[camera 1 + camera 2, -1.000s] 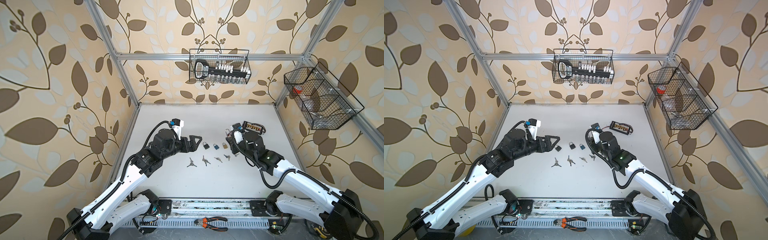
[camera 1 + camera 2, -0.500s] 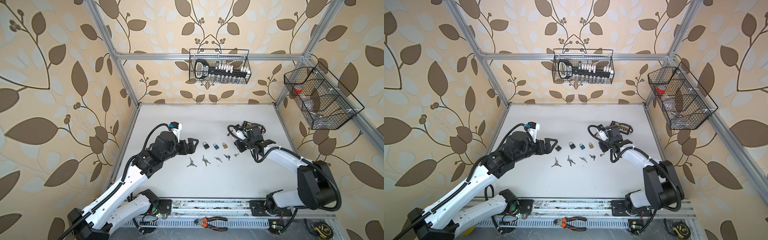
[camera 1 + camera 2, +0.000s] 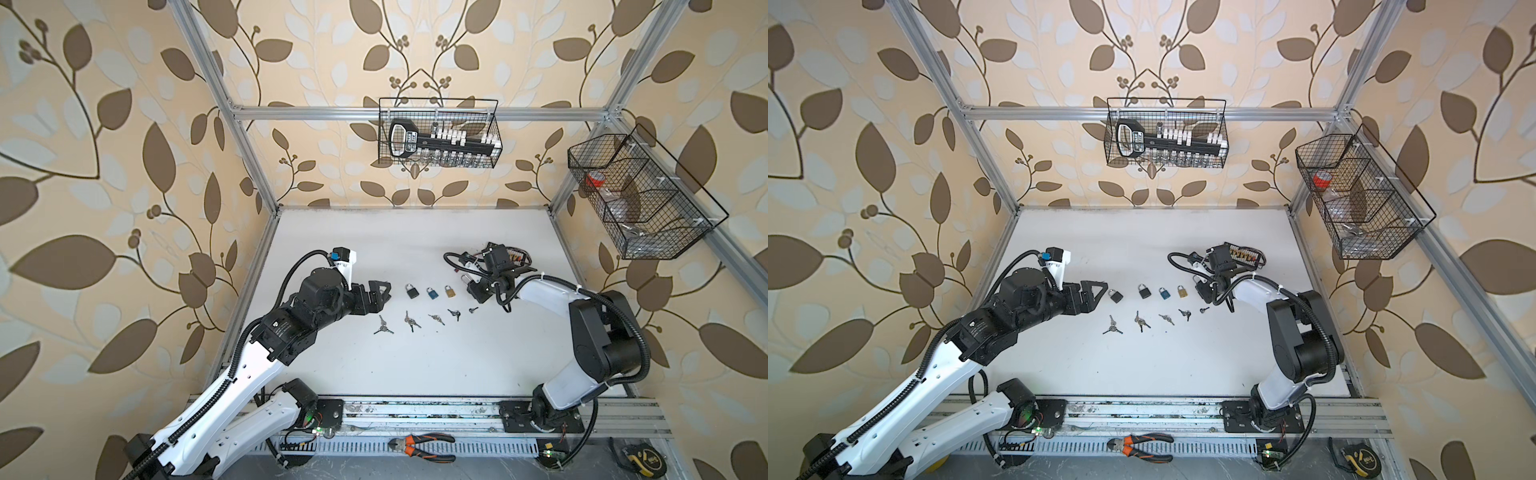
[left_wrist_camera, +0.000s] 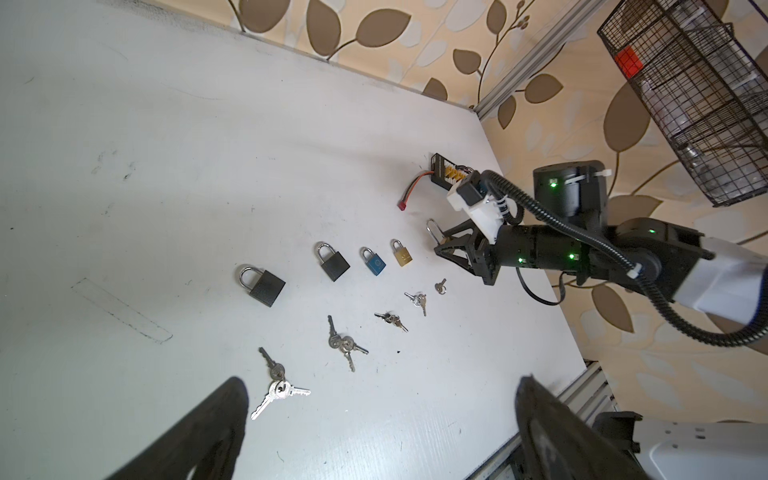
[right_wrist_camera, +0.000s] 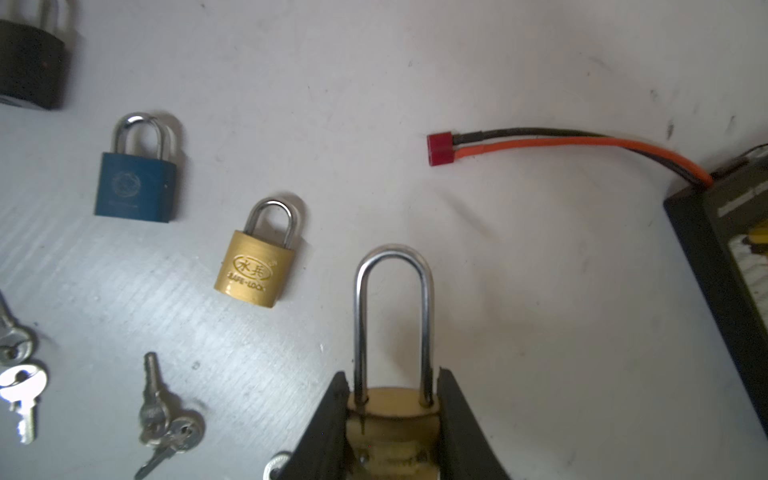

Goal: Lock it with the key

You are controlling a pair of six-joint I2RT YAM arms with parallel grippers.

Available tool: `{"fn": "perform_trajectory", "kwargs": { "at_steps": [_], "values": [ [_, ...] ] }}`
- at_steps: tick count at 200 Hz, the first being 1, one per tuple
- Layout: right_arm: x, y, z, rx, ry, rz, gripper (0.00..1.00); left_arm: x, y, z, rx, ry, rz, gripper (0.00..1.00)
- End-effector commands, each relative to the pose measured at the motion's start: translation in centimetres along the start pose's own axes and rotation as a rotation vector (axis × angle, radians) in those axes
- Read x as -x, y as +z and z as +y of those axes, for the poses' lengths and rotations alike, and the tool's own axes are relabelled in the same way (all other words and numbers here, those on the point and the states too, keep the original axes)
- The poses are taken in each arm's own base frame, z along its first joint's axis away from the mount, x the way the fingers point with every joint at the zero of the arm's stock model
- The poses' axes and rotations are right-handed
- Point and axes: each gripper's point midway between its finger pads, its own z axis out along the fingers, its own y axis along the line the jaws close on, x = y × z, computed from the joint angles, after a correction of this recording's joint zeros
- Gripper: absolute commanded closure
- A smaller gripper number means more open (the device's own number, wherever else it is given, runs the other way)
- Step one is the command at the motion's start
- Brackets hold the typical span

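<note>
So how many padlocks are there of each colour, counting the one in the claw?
Black padlocks: 2
Blue padlock: 1
Gold padlocks: 2, one in the right claw
Total: 5

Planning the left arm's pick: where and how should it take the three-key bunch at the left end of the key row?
Grip the three-key bunch at its hub, where the bows stack on the ring, coming straight down with the open left end effector. The keys lie flat on the table, blades fanned three ways, so probably only the hub offers height to pinch.
</note>
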Motion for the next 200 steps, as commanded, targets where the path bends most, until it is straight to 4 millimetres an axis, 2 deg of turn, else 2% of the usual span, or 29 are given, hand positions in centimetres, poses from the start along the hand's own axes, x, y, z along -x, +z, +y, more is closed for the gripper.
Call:
{"fn": "perform_trajectory", "kwargs": {
  "at_steps": [1, 70, 148, 180, 200],
  "values": [
    [0.1, 0.3, -0.4, -0.002, -0.026, 0.03, 1.0, 0.6, -0.4, 0.3, 0.016, -0.009, -0.028, 0.01],
    [-0.4, 2.2, -0.6, 0.0, -0.027, 0.079, 0.96, 0.7, -0.7, 0.4, 0.024, 0.0, -0.034, 0.01],
    [-0.9, 2.9, -0.4, 0.018, -0.025, 0.112, 0.71, 0.6, -1.0, 0.7, 0.037, 0.006, -0.039, 0.01],
    [-0.9, 2.6, -0.5, 0.014, -0.021, 0.112, 0.63, 0.6, -1.1, 0.8, 0.041, 0.011, -0.038, 0.01],
    [-1.2, 2.4, -0.5, 0.01, -0.018, 0.119, 0.62, 0.6, -1.2, 0.8, 0.041, 0.009, -0.041, 0.01]
  ]
}}
